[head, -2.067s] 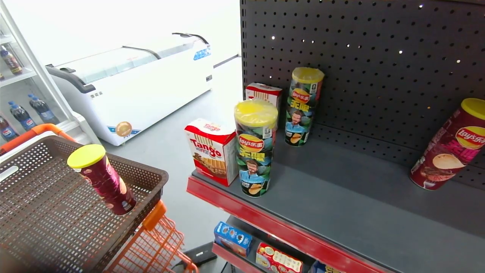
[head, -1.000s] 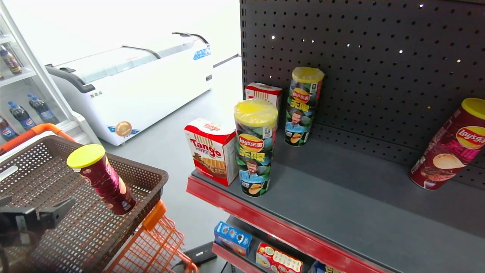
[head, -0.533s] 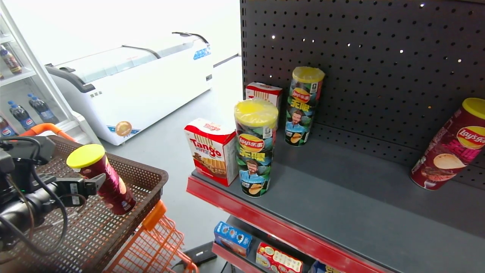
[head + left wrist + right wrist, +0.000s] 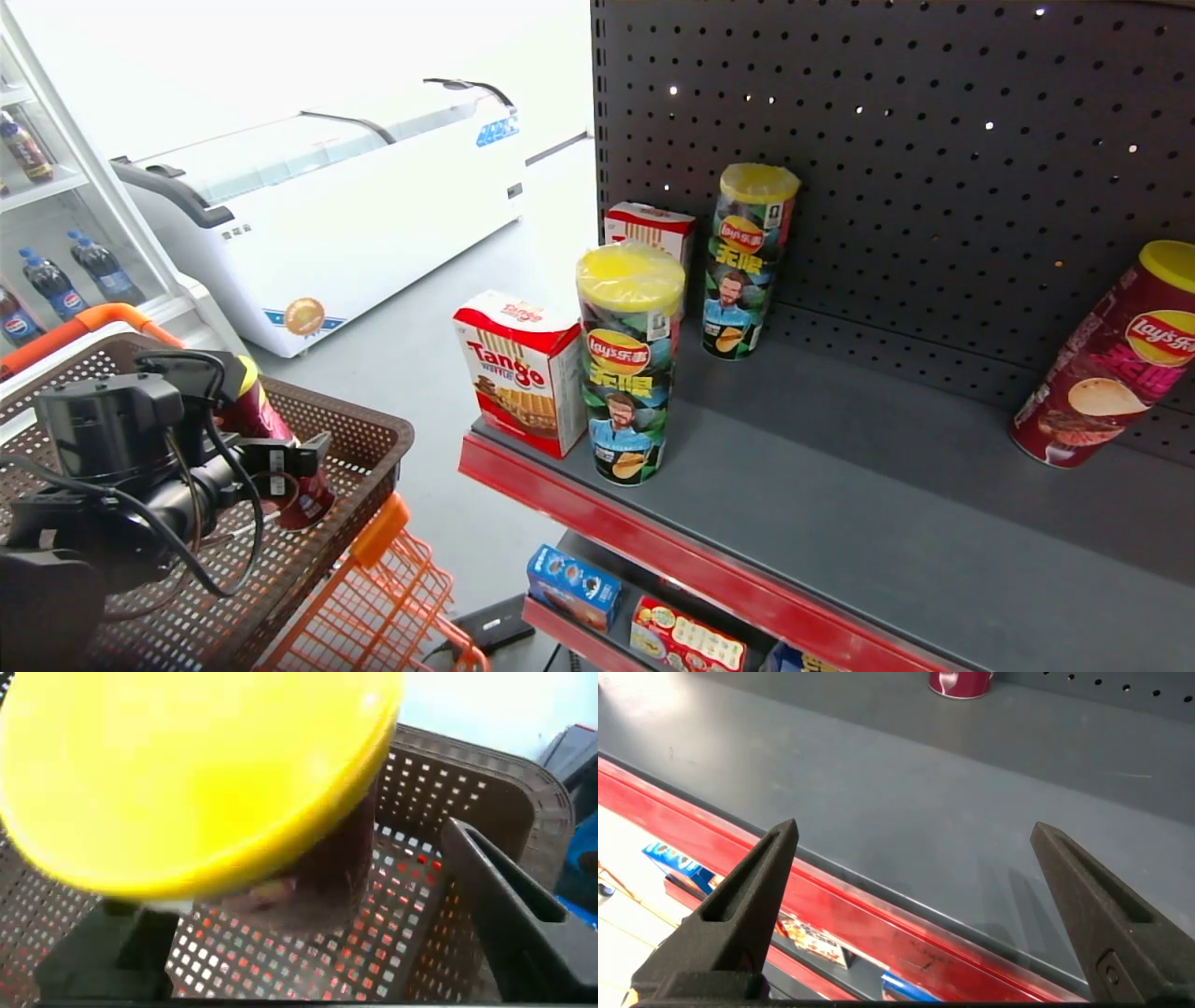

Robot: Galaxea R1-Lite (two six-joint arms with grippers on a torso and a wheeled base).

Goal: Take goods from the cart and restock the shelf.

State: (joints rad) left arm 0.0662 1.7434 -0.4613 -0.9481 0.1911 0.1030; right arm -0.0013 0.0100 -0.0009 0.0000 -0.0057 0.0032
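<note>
Maroon cardboard chip can with a yellow plastic lid stood in the brown perforated plastic basket on top of the orange wire cart, close to the corner nearest the shelf. The left pincer was right there, released, its black fingers spread on either side of the can with a gap showing on one side. From the left wrist, the yellow lid loomed large over the basket wall.

Over on the other side, the right pincer hung wide apart above the dark grey metal shelf, just inside its red front edge. On that shelf stood two green chip cans with yellow lids beside two red-and-white wafer boxes. Another maroon can was far to the right by the black pegboard.
</note>
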